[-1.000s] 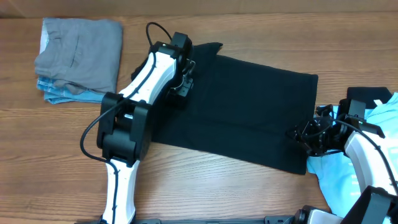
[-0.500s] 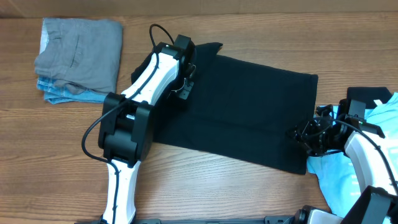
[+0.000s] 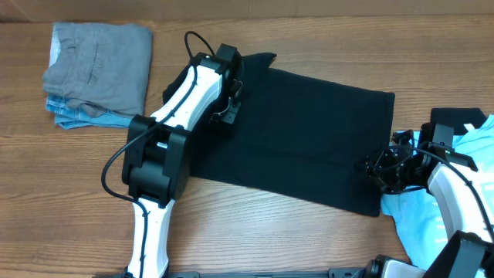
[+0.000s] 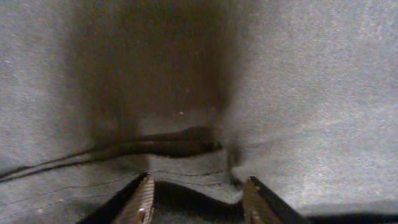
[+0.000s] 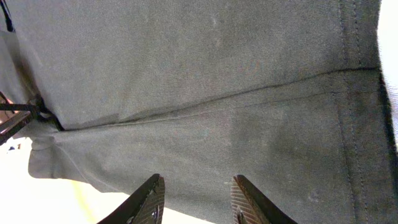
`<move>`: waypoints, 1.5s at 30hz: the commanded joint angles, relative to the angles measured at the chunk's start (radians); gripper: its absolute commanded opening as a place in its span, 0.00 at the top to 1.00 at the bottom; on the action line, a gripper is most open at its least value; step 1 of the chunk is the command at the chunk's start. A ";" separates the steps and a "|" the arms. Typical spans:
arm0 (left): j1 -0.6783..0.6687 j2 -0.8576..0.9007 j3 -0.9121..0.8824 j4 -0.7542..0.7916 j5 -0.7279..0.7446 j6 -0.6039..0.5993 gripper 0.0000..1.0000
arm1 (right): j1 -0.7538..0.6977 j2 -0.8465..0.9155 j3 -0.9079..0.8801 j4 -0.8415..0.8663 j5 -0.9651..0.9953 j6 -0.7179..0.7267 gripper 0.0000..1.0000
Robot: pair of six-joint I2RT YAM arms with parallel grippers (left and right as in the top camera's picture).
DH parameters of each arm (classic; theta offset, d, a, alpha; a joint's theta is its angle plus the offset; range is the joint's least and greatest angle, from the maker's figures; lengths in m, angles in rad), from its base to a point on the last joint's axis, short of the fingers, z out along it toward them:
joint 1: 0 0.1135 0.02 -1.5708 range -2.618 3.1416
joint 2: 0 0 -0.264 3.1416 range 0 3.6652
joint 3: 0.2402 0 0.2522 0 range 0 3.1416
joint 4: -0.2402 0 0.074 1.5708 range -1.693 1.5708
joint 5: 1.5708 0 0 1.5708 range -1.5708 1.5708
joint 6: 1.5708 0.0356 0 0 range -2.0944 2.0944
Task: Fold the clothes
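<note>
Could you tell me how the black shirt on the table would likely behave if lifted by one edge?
Probably floppy: the black shirt lies flat on the table, and the wrist views show soft creases, so it would likely drape and sag. Pushed, it would probably bunch rather than slide whole.

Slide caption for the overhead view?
A black shirt on the table, left gripper and right gripper at opposite edges; folded pile upper left.

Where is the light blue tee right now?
In the overhead view, the light blue tee lies at the far right, beside the black shirt and partly under the right arm.
</note>
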 commanded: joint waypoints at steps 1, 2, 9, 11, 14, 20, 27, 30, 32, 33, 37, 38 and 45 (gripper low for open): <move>-0.032 0.011 -0.013 0.014 0.021 -0.041 0.47 | -0.006 -0.018 0.026 0.002 0.003 -0.008 0.61; -0.038 0.011 -0.015 0.015 -0.004 -0.042 0.47 | -0.006 -0.018 0.026 0.002 0.002 -0.008 0.61; -0.052 0.013 -0.054 0.012 -0.105 -0.068 0.57 | -0.006 -0.018 0.026 -0.006 0.003 -0.008 0.61; -0.052 0.013 -0.059 0.014 -0.121 -0.077 0.62 | -0.006 -0.018 0.026 -0.006 0.003 -0.008 0.61; -0.052 0.013 -0.058 0.024 -0.146 -0.097 0.68 | -0.006 -0.018 0.026 -0.006 0.003 -0.008 0.61; -0.052 0.011 -0.043 0.037 -0.145 -0.120 0.89 | -0.006 -0.018 0.026 -0.006 0.007 -0.008 0.61; -0.052 0.011 0.035 -0.016 -0.135 -0.119 0.96 | -0.006 -0.018 0.026 -0.008 0.018 -0.008 0.61; -0.053 0.011 0.090 -0.047 -0.103 -0.119 0.96 | -0.006 -0.018 0.026 -0.008 0.019 -0.008 0.61; -0.057 0.011 0.115 -0.051 -0.092 -0.119 0.96 | -0.006 -0.018 0.026 -0.006 0.019 -0.008 0.61; -0.061 0.011 0.119 -0.050 -0.092 -0.119 0.96 | -0.006 -0.018 0.026 -0.005 0.021 -0.008 0.61; -0.089 0.011 0.119 -0.045 -0.091 -0.119 0.96 | -0.006 -0.018 0.026 -0.006 0.022 -0.008 0.61; -0.103 0.011 0.119 -0.041 -0.092 -0.116 0.95 | -0.006 -0.018 0.026 -0.005 0.022 -0.008 0.61; -0.121 0.011 0.119 -0.042 -0.092 -0.115 0.80 | -0.006 -0.018 0.026 -0.003 0.021 -0.008 0.61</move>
